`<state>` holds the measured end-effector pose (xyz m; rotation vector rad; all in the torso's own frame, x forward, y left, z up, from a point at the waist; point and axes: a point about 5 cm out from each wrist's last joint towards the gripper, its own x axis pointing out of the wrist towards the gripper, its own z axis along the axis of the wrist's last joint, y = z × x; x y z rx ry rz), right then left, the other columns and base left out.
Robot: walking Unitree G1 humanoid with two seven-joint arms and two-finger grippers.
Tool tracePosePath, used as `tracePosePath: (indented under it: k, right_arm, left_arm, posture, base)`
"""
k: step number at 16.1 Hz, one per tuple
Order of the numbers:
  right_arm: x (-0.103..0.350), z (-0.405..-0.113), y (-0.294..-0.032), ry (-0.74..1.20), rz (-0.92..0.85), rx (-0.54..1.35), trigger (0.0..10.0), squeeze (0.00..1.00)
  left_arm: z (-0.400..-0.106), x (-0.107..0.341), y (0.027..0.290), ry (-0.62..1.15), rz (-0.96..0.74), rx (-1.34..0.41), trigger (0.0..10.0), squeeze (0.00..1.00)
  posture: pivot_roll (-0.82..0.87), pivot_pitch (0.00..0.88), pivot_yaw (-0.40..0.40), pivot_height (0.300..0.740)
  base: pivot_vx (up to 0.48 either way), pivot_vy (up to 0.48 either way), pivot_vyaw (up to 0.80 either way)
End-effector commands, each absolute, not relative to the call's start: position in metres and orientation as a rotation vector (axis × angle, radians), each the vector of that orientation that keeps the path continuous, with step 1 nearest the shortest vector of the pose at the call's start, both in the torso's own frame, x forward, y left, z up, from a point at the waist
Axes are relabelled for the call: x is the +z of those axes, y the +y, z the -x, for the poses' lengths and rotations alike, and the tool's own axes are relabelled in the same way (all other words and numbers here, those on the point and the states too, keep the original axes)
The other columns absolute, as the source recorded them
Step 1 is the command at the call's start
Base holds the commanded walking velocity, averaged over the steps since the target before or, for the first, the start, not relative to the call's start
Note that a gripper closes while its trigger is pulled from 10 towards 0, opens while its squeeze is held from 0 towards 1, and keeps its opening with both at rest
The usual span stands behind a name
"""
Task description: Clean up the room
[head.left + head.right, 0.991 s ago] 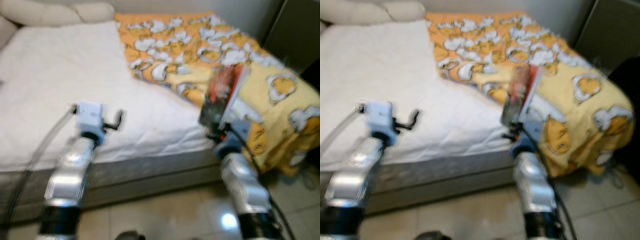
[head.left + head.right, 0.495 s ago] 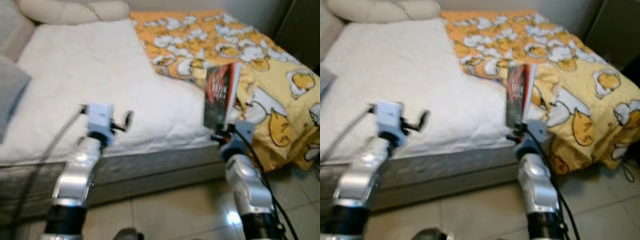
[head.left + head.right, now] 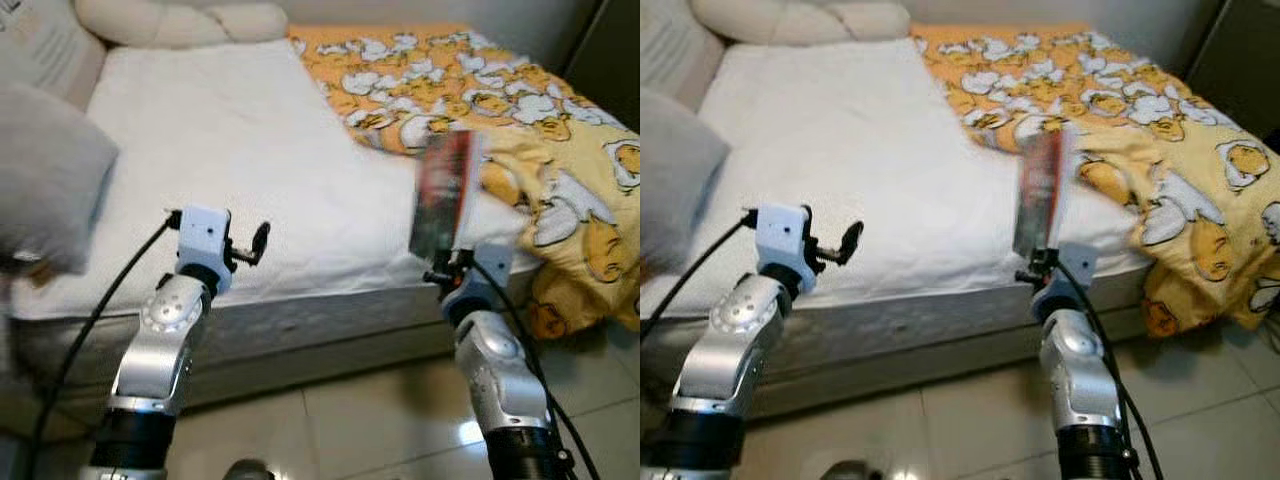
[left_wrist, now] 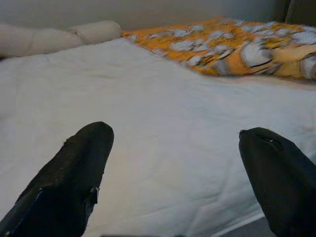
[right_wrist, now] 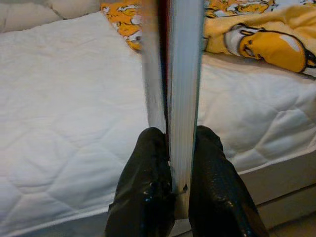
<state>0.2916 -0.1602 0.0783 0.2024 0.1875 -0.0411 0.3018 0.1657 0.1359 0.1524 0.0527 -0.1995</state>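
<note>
My right gripper (image 3: 443, 268) is shut on a thin book with a dark red cover (image 3: 441, 195), held upright on edge above the near side of the bed. In the right wrist view the two black fingers (image 5: 143, 197) pinch the book's lower edge (image 5: 177, 94), with its pale page block facing the camera. My left gripper (image 3: 258, 243) is open and holds nothing, level with the mattress edge; its fingers (image 4: 74, 182) spread wide over the white quilted sheet (image 4: 163, 138).
A white mattress (image 3: 220, 150) takes up the middle, with an orange and yellow patterned blanket (image 3: 520, 110) bunched on its right half. Cream pillows (image 3: 180, 20) lie at the head. A blurred grey cushion (image 3: 45, 170) is at the left. Pale floor tiles (image 3: 350, 420) lie below.
The whole picture has shifted rightward, so the camera turned left; the grey cushion has come into view. The book stays held upright in my right gripper. The left gripper stays open.
</note>
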Motion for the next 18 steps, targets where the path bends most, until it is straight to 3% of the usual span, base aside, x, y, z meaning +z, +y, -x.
tracePosePath:
  k: [1, 8, 15, 18]
  right_arm:
    - [0.092, -0.298, -0.153, 0.125, -0.201, -0.009, 10.0, 0.0]
    - [0.093, -0.298, -0.152, 0.117, -0.189, 0.004, 10.0, 0.0]
    - [0.095, -0.302, -0.15, 0.135, -0.153, 0.087, 10.0, 0.0]
    - [0.1, -0.308, -0.15, 0.101, 0.012, 0.096, 10.0, 0.0]
  left_arm:
    - [-0.302, 0.138, 0.173, 0.048, -0.167, -0.18, 10.0, 0.18]
    - [-0.302, 0.138, 0.172, 0.049, -0.155, -0.175, 10.0, 0.18]
    - [-0.304, 0.143, 0.174, 0.012, -0.18, -0.181, 10.0, 0.18]
    - [-0.305, 0.144, 0.176, 0.012, -0.169, -0.176, 10.0, 0.19]
  posture:
    - [0.12, 0.0, -0.039, 0.74]
    - [0.13, 0.0, -0.038, 0.74]
    - [0.12, 0.0, -0.025, 0.74]
    - [0.12, 0.0, -0.02, 0.74]
  base:
    - [0.0, 0.416, 0.0]
    - [0.0, 0.399, 0.0]
    - [0.0, 0.0, 0.0]
    - [0.081, 0.0, 0.0]
